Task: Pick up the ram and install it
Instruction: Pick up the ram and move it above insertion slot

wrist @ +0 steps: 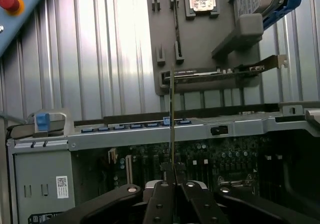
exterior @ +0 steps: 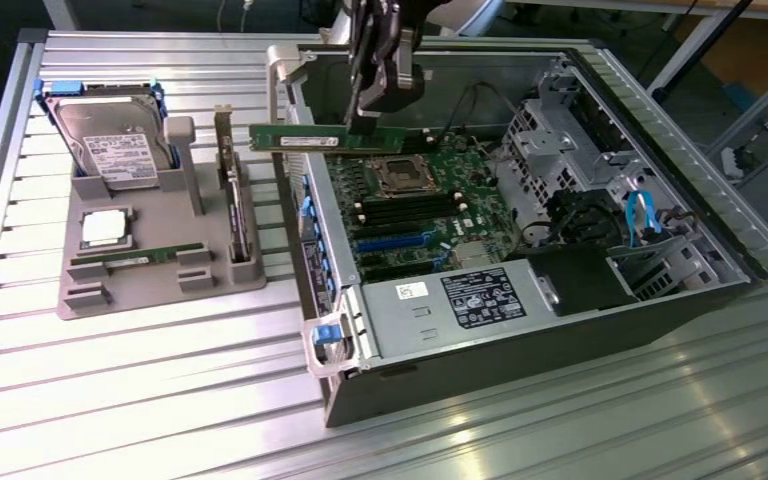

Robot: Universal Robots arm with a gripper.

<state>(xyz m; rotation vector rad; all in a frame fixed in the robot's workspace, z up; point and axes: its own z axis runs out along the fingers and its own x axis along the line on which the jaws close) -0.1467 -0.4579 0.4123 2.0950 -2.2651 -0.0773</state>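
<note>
The ram (exterior: pixel 324 138), a long green stick with a white label, hangs level in the air above the open computer case (exterior: pixel 531 300), over the motherboard's (exterior: pixel 418 195) far edge. My gripper (exterior: pixel 373 112) is shut on it near its end toward the exterior view's right. In the wrist view the ram (wrist: pixel 172 114) appears edge-on as a thin upright strip rising from between the fingers of my gripper (wrist: pixel 172 178), with the motherboard (wrist: pixel 200 156) beneath it.
A grey parts tray (exterior: pixel 157 290) lies at the exterior view's left of the case. It holds a hard drive (exterior: pixel 111 140), a processor (exterior: pixel 104 228), an upright expansion card (exterior: pixel 233 190) and another green stick (exterior: pixel 131 258). A red button (wrist: pixel 9 2) sits off to one side.
</note>
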